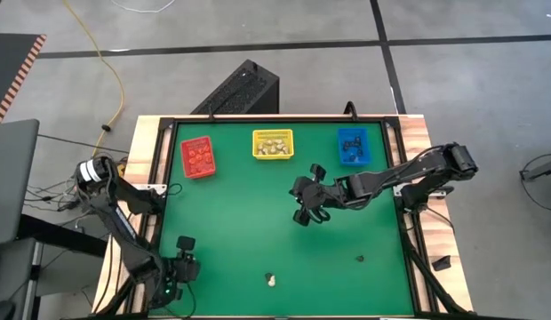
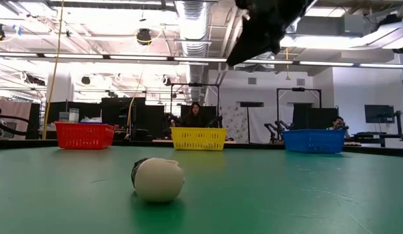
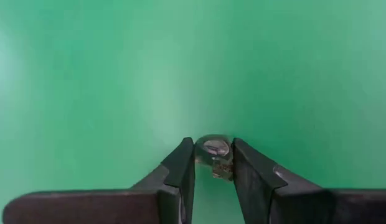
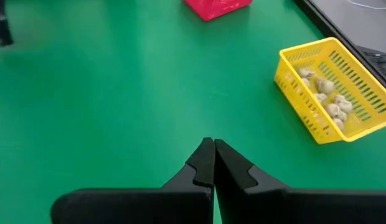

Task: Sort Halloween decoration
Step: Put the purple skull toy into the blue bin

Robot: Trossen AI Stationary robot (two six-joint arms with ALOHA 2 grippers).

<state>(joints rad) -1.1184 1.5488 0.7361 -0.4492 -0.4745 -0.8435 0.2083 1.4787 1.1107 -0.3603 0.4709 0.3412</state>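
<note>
My left gripper stands low over the green mat near the table's front left corner, shut on a tiny grey-white and brown Halloween decoration. My right gripper hovers shut and holding nothing above the middle of the mat. A cream decoration lies on the mat near the front edge, close in the low view. A small black one lies to its right. My left gripper pinches the tiny decoration's two sides between its two fingertips. The fingers come slanting down from above. Whether the decoration still rests on the mat I cannot tell.
Along the far edge stand a red bin, a yellow bin holding several cream pieces, and a blue bin. Green mat lies between the bins and the front edge. People sit in the room beyond the table.
</note>
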